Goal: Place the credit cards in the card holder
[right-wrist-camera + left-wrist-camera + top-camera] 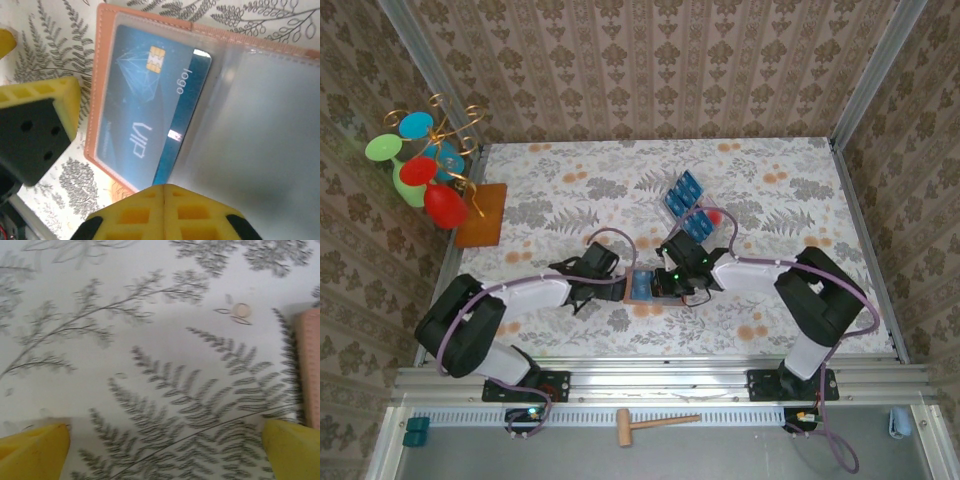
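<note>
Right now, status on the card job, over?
Left gripper open, beside card holder. Right gripper shut at end of one credit card sitting in the holder. Other credit cards waiting farther back. Nothing in the way.

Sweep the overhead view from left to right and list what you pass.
coloured goblets on their gold rack → orange-brown mat → card holder → loose credit cards
</note>
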